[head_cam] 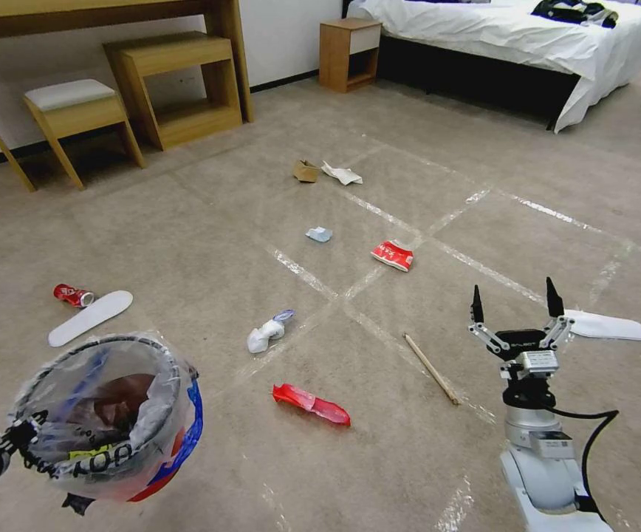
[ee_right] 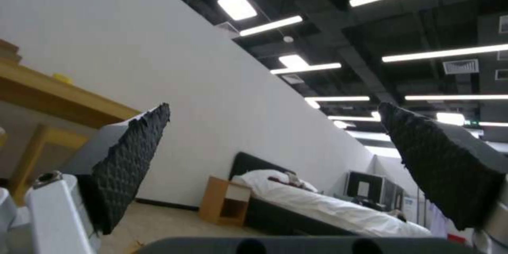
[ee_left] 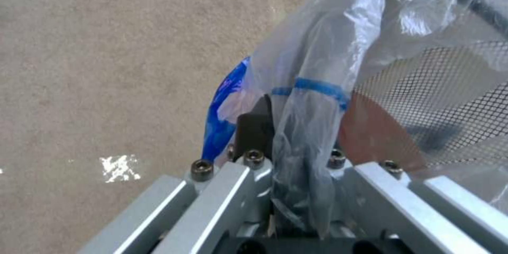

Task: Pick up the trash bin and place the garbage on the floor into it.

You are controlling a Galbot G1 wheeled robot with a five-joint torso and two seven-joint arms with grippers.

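Observation:
The trash bin (head_cam: 106,414), dark mesh with a clear liner bag, hangs above the floor (head_cam: 210,222) at my lower left. My left gripper (head_cam: 12,437) is shut on its rim; in the left wrist view the gripper (ee_left: 285,127) pinches bag and wire rim, with the bin's mesh (ee_left: 450,99) beside it. My right gripper (head_cam: 516,303) stands open at the lower right, fingers up, holding nothing; its pads (ee_right: 122,166) are wide apart. Garbage lies scattered: red wrapper (head_cam: 311,403), wooden stick (head_cam: 431,368), white paper (head_cam: 267,332), pale-blue paper (head_cam: 319,234), red-white wrapper (head_cam: 392,255), brown cardboard (head_cam: 305,171).
Two white insoles (head_cam: 90,316) (head_cam: 607,325) and a crushed red can (head_cam: 74,295) lie on the carpet. A desk with a stool (head_cam: 77,111) and a low shelf (head_cam: 180,85) lines the far left wall. A nightstand (head_cam: 348,53) and a bed (head_cam: 512,37) stand at the back.

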